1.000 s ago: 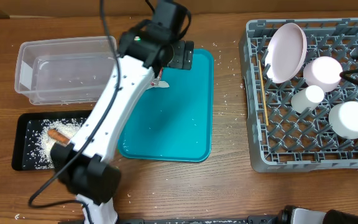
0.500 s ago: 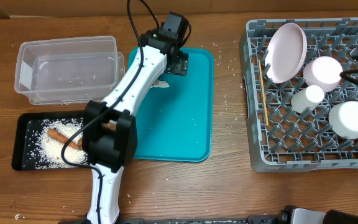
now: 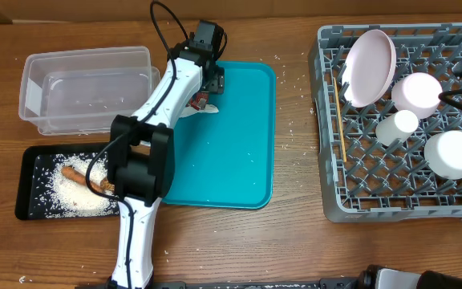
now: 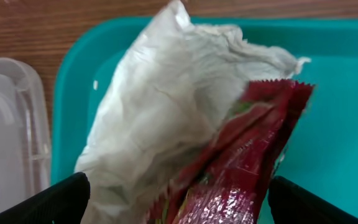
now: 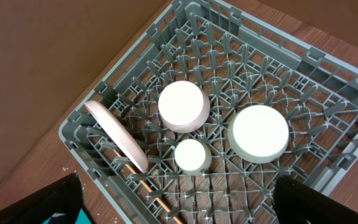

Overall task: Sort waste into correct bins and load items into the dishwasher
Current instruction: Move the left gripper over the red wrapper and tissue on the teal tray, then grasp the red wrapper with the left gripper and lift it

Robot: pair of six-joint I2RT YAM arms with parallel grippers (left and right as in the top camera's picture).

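A crumpled white napkin (image 4: pixel 160 106) and a red snack wrapper (image 4: pixel 241 162) lie together at the teal tray's far left corner (image 3: pixel 204 106). My left gripper (image 4: pixel 182 202) is low over them, open, one finger on each side of the pile (image 3: pixel 205 90). The clear tub (image 3: pixel 87 88) sits left of it. The black tray (image 3: pixel 24 172) holds rice (image 3: pixel 70 189) and an orange stick (image 3: pixel 72 172). The grey rack (image 3: pixel 331 201) holds the plate (image 3: pixel 371 66), two bowls (image 3: pixel 418 91) (image 3: pixel 452 152), the cup (image 3: pixel 398 124) and the wooden stick (image 3: pixel 338 120). My right gripper (image 5: pixel 179 205) hangs open above the rack.
The teal tray (image 3: pixel 231 168) lies between the bins and the rack. Loose rice grains are scattered on the wooden table (image 3: pixel 295 120) around it. My left arm (image 3: pixel 139 185) stretches from the front edge over the black tray's right end.
My left gripper has moved left along the teal tray's far edge and come down over the napkin and wrapper. The right arm and the rack's contents have not moved.
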